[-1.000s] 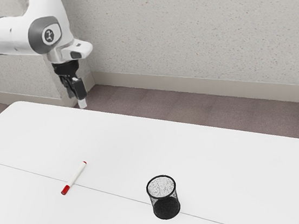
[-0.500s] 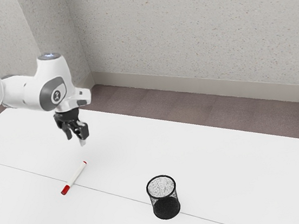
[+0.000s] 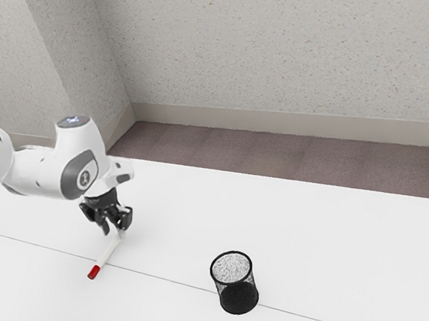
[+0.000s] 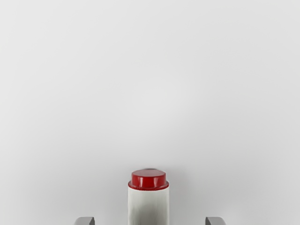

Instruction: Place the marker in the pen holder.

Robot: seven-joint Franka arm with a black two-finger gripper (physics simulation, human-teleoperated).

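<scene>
- While the black two-finger gripper [image 3: 114, 231] is low over the far end of the slim white marker with red ends [image 3: 110, 254], its jaws stand apart, one to each side of the white barrel, with a gap between the barrel and each of them.
- In the wrist view, the pale grey fingertips [image 4: 85, 221] flank the marker, whose small, glossy red end plug and a short length of white barrel lie between them; neither fingertip touches it.
- Whether the fingertips touch the tabletop, I cannot tell.
- The marker lies flat on the smooth white table [image 3: 328, 256], slanting in the exterior view from under the gripper down toward that view's lower left. It crosses the thin grey seam [image 3: 166, 279] in the tabletop, and its longer red cap [image 3: 94, 272] points away from the gripper.
- The round black wire-mesh pen holder [image 3: 238, 298] stands upright on the table, open end up, over the same seam. It is well apart from both marker and gripper, farther toward the exterior view's right.
- The white arm with dark grey joint covers [image 3: 36, 170] comes in from the exterior view's left, its hand pointing down above the marker.
- Beyond the table's far edge there is a brownish floor [image 3: 276, 153], then a pale baseboard [image 3: 288, 120] along a speckled light grey wall [image 3: 261, 29].
</scene>
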